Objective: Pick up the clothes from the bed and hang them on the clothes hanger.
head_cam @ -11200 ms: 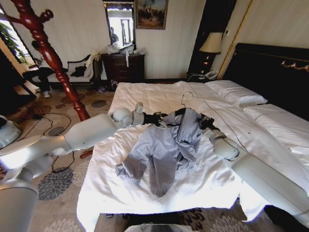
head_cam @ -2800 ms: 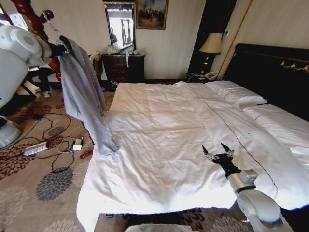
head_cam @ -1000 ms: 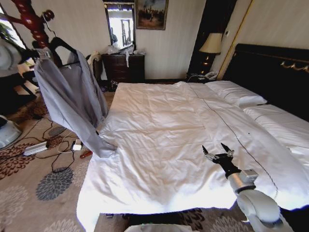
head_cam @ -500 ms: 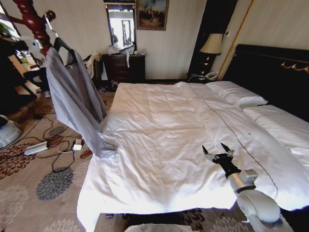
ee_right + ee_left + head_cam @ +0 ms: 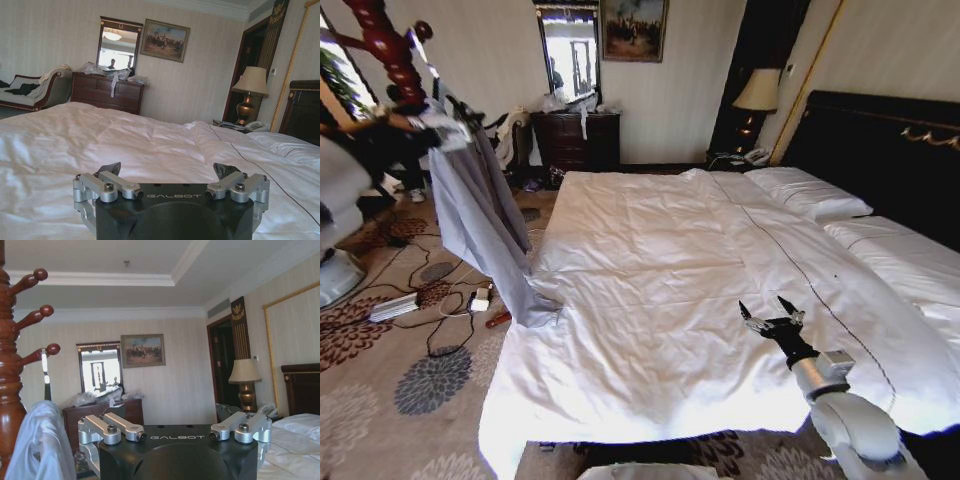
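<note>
Head view: shirt (image 5: pixel 480 215) hangs off wooden coat stand (image 5: pixel 388 45) beside bed (image 5: pixel 660 300), hem brushing mattress corner; half a second ago it hung squarer, now swung narrower, collar bunched near left arm (image 5: pixel 345 175) at frame edge. Hanger (image 5: pixel 460 105) dark, partly hidden under collar. Left wrist view: left gripper (image 5: pixel 175 435) near stand, jaws spread, empty (shirt cloth just beside it). Right gripper (image 5: pixel 770 318) unmoved above duvet, jaws spread, empty.

You can't make out the clothes hanger (image 5: pixel 460 106) under the clothes (image 5: pixel 480 220) (collar blurred). The left gripper's fingertips show at the left wrist view's bottom, spread wide apart.
</note>
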Available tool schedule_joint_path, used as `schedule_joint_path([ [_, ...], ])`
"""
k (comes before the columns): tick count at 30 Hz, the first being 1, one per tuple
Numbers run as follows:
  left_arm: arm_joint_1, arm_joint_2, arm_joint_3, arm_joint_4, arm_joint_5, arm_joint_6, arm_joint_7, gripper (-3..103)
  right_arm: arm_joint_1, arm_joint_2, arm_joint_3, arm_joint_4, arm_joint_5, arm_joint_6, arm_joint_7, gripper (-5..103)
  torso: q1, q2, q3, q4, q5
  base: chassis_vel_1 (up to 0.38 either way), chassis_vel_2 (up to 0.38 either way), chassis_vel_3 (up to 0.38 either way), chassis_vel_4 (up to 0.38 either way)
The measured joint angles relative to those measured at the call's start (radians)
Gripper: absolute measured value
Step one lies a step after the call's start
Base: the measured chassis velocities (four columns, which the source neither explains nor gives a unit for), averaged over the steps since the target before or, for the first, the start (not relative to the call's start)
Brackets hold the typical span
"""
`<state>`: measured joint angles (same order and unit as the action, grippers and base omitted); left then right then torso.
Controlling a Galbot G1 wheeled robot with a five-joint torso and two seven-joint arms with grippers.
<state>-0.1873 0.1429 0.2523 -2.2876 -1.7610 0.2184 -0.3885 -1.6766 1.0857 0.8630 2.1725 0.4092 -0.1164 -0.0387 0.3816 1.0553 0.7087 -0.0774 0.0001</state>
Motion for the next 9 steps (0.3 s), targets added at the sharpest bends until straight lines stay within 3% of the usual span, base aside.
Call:
schedule_joint_path([
  [3, 0.013, -0.033, -0.023, 0.062, 0.026, 0.005, -0.019, 100, 0.000, 0.000, 0.000, 0.000, 0.000, 0.000, 0.000, 100, 0.000, 0.000, 0.000, 0.0001, 0.0006, 0.000, 0.000, 0.000, 0.000],
  [6, 0.054, -0.201, -0.056, 0.218, 0.144, 0.010, -0.056, 100, 0.000, 0.000, 0.000, 0.000, 0.000, 0.000, 0.000, 100, 0.000, 0.000, 0.000, -0.0009, -0.0008, 0.000, 0.000, 0.000, 0.000],
  [7, 0.054, -0.201, -0.056, 0.218, 0.144, 0.010, -0.056, 100, 0.000, 0.000, 0.000, 0.000, 0.000, 0.000, 0.000, 100, 0.000, 0.000, 0.000, -0.0009, -0.0008, 0.000, 0.000, 0.000, 0.000],
  [9, 0.088, -0.300, -0.047, 0.277, 0.196, -0.011, -0.052, 100, 0.000, 0.000, 0.000, 0.000, 0.000, 0.000, 0.000, 100, 0.000, 0.000, 0.000, -0.0013, -0.0003, 0.000, 0.000, 0.000, 0.000],
])
